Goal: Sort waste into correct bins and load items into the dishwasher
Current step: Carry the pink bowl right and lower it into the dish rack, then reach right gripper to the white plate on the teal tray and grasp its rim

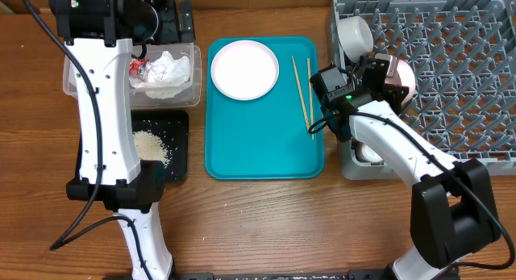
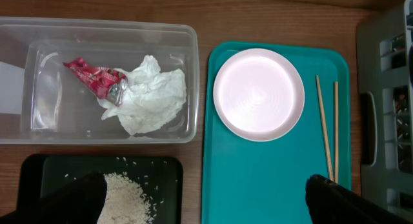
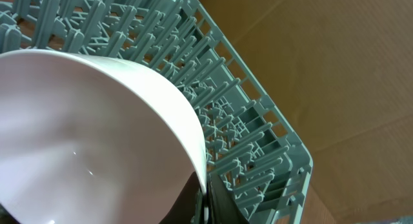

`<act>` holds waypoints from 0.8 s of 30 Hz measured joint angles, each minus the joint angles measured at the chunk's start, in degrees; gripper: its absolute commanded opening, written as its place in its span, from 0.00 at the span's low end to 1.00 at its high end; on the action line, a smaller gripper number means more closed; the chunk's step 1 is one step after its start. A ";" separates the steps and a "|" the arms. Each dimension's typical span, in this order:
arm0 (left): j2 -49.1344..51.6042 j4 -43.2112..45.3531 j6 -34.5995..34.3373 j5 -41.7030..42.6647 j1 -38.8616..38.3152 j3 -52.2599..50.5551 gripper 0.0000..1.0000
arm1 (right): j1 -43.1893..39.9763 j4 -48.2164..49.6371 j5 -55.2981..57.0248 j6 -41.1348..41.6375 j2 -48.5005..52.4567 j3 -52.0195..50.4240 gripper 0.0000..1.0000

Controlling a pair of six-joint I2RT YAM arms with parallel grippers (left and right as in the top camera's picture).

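My right gripper [image 1: 384, 73] is shut on the rim of the pale bowl [image 1: 402, 80] and holds it tilted over the left part of the grey dish rack [image 1: 451, 78]. The right wrist view shows the bowl [image 3: 90, 133] pinched between my fingers [image 3: 202, 201] above the rack's pegs [image 3: 258, 133]. A small white cup [image 1: 353, 33] lies in the rack's far left corner. My left gripper [image 1: 165, 26] is wide open and empty [image 2: 210, 204], high above the tub. The clear tub [image 2: 187, 75] holds the red-and-silver wrapper [image 2: 93, 75] and the white napkin [image 2: 151, 98]. Rice [image 2: 126, 201] lies in the black tray [image 2: 171, 185].
The teal tray [image 1: 266, 143] in the middle carries the round plate [image 1: 244, 68] and two chopsticks [image 1: 305, 94] along its right side. A white object [image 1: 369, 154] shows in the rack's near left corner, partly hidden under my right arm.
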 measured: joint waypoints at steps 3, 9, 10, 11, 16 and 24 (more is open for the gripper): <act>0.00 0.00 0.00 -0.02 0.00 0.00 1.00 | 0.00 -0.42 -0.33 0.04 0.00 0.00 0.04; 0.00 0.02 0.00 -0.02 0.00 0.00 1.00 | 0.52 -0.44 -1.95 0.22 0.00 0.00 0.04; 0.00 0.02 0.00 -0.02 0.00 0.00 1.00 | 0.85 -0.50 -2.12 0.22 0.00 0.00 0.04; 0.00 0.02 0.00 -0.02 0.00 0.00 1.00 | 1.57 -0.79 -2.23 0.22 0.00 0.00 0.04; 0.00 0.04 0.00 -0.04 0.00 0.00 1.00 | 5.90 -1.64 -3.48 0.26 0.00 0.00 0.54; 0.00 0.02 0.00 -0.02 0.00 0.00 1.00 | 10.88 -1.14 -6.29 0.11 0.00 0.28 0.79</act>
